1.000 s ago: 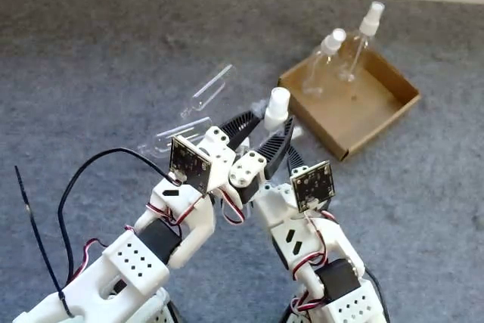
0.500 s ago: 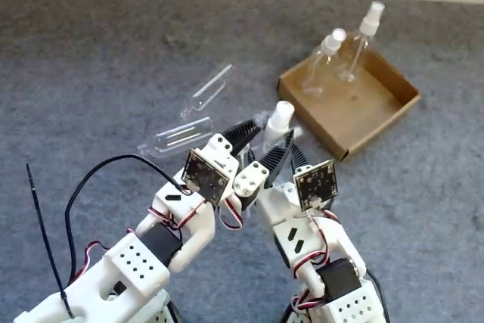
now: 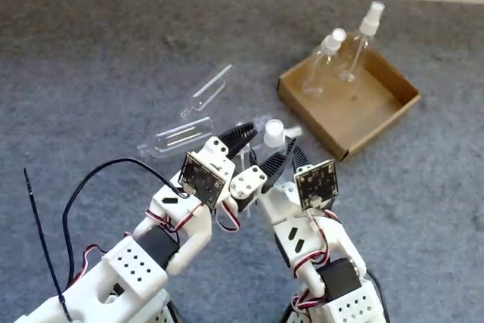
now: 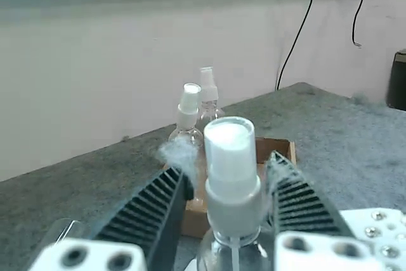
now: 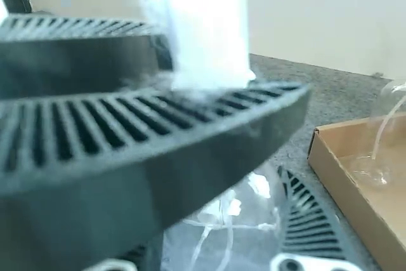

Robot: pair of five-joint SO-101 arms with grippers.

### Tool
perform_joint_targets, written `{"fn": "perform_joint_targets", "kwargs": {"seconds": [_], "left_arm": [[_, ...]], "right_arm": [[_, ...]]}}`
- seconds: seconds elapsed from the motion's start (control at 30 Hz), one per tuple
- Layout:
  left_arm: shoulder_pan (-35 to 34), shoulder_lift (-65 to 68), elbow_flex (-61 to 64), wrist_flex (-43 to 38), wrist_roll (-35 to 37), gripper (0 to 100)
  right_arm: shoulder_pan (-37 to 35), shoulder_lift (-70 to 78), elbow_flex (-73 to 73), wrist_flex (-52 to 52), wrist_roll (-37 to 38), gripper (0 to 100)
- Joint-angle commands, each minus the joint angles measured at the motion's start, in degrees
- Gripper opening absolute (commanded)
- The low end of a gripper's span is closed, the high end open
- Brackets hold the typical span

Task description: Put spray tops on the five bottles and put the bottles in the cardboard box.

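A clear bottle [image 5: 222, 220] stands upright in my right gripper [image 3: 286, 158], which is shut on its body. A white spray top [image 3: 274, 132] sits on its neck. My left gripper [image 4: 225, 179] straddles that spray top [image 4: 229, 157], with a narrow gap on each side, so it is open. The black ridged fingers [image 5: 146, 138] of the left gripper cross in front of the top in the right wrist view. The cardboard box [image 3: 311, 120] lies at the right with two capped bottles [image 3: 321, 62] [image 3: 359, 43] standing in it.
Two clear bottles lie on the grey carpet left of the box, one [image 3: 208, 88] farther off and one [image 3: 174, 136] close to the left arm. A black cable [image 3: 72, 194] loops beside the left arm. The box [image 4: 279, 147] sits behind the held bottle.
The held bottle and the left gripper have drawn back from the box toward the arm bases. The left gripper has opened around the spray top.
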Motion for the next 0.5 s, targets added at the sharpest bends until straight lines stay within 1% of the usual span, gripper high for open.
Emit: {"fn": "perform_joint_targets", "kwargs": {"seconds": [0.0, 0.13, 0.2, 0.23, 0.33, 0.47], "left_arm": [[0.3, -7.3, -1.7, 2.0, -0.6, 16], [0.3, -15.1, -4.1, 15.7, -0.8, 16], [0.3, -18.9, -4.9, 21.2, -0.8, 16], [0.3, -20.7, -4.9, 22.6, -0.8, 16], [0.2, -24.5, -4.5, 23.6, -0.8, 16], [0.2, -25.6, -3.8, 23.6, -0.8, 16]], "right_arm": [[0.7, -0.8, 9.8, 0.0, -0.6, 17.0], [0.7, -0.8, 9.8, 0.0, -0.6, 17.0], [0.7, -0.8, 9.8, 0.0, -0.6, 17.0], [0.7, -0.8, 9.8, 0.0, -0.6, 17.0], [0.7, -0.8, 9.8, 0.0, -0.6, 17.0], [0.7, -0.8, 9.8, 0.1, -0.6, 17.0]]}}
